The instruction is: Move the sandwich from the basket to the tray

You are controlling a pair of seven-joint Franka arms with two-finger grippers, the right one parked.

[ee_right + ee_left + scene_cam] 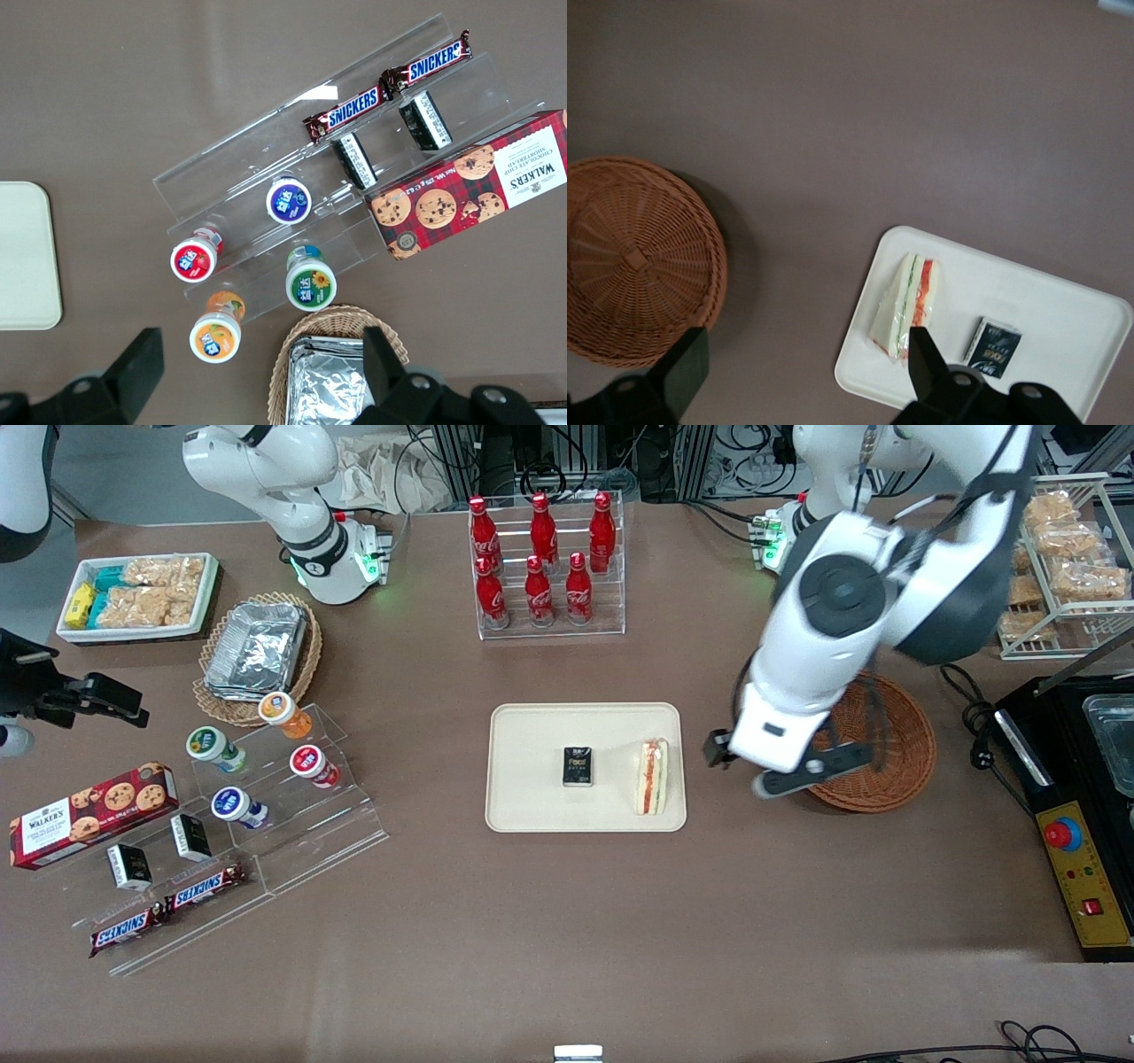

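A brown table (567, 921) is seen from the front, with a cream-beige rectangular tray (532, 797) lying at its middle. The sandwich (654, 777), a white bread wedge with red, orange and green filling showing on its edge, is seen resting on the tray, close to the rim nearest the working arm. A small black box (580, 767) lies on the tray just beside it, apart from it. The round reddish-brown wicker basket (895, 757) is placed on the table toward the working arm's end, near the tray but not touching it, and nothing is seen inside it in the wrist view. The left arm's gripper (766, 766) is held above the table between the tray and the basket, partly over the basket's rim. Its jaws are spread wide apart and nothing is held between them; in the wrist view one finger (682, 372) is seen over the basket's edge and the other over the tray's edge beside the sandwich.
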